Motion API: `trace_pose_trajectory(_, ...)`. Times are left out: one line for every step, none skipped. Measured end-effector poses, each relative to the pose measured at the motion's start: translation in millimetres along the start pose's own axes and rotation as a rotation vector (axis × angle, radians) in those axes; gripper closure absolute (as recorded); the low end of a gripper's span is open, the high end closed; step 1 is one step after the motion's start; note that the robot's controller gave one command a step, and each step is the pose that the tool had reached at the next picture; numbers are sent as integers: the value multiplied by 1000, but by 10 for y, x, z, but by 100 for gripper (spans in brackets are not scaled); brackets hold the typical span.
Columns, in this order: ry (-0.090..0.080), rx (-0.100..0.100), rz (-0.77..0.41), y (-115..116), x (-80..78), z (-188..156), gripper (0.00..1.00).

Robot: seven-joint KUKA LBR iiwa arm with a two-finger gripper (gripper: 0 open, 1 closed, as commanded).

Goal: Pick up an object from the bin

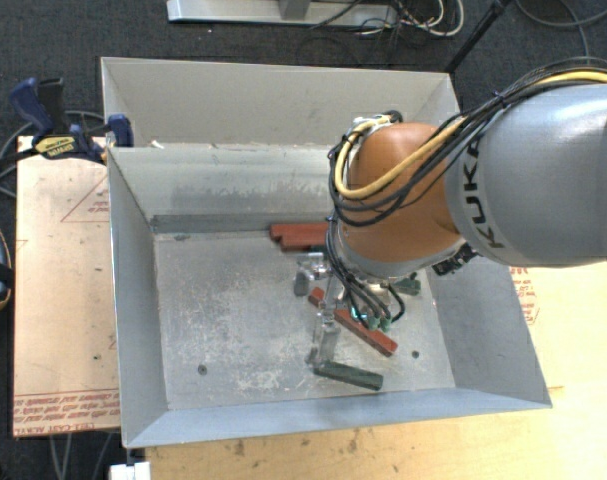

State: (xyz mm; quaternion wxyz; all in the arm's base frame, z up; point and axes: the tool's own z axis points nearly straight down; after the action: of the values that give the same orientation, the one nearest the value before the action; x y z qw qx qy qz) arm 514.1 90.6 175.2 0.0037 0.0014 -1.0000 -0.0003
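1 camera, set above bin (135, 298), looking down and somewhat from 1 side; near enough to frame whole bin, with arm (543, 178) in from right.

I see the bin (133, 298) as dull grey metal, its floor scuffed with pale whitish streaks. The tool (323, 356) is silvery, below an orange cover (393, 213) looped with yellow and black cables (335, 173). Right at the tool lies a dark grey-green bar (351, 375). Beside it is a red-brown strip (373, 336), and beyond it a brick-red block (298, 234).
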Motion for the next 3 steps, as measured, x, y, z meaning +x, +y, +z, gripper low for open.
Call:
trace_pose_trajectory(-17,0,12,-875,292,1070,0)
trace_pose_trajectory(-12,-1,-17,-700,312,741,0)
trace_pose_trajectory(-10,-1,50,-819,348,627,0)
